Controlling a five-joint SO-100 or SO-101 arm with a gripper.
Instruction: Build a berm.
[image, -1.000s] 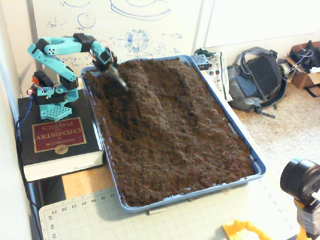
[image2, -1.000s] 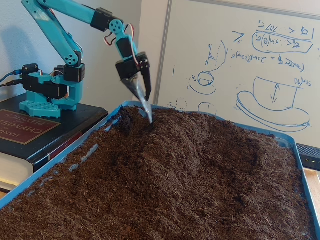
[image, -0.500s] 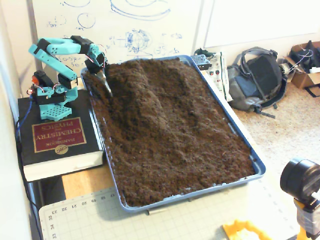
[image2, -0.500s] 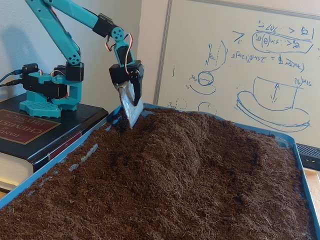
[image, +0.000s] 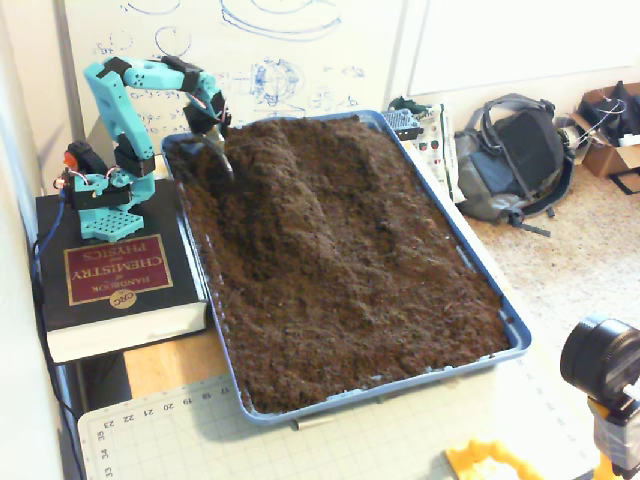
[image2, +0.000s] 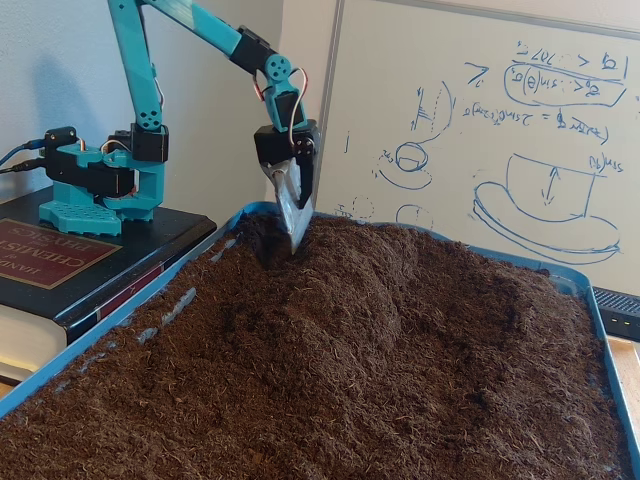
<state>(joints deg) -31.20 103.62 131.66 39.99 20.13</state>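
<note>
Blue tray (image: 515, 340): pressed-together claw (image2: 296, 240) tip touches the berm (image: 320, 200) at its far end.

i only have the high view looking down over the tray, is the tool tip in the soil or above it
Observer: In the low fixed view the gripper tip just meets the soil at the back end of the berm, barely sunk in.
Operator: is it upright
Observer: Nearly; the low view shows the blade pointing almost straight down.
Operator: how tall is the ridge really
Observer: From the low view it rises clearly above the flatter soil beside the tray edge, crest running away from the gripper.
Operator: anything behind it
Observer: A whiteboard with blue sketches stands right behind the tray.
</note>
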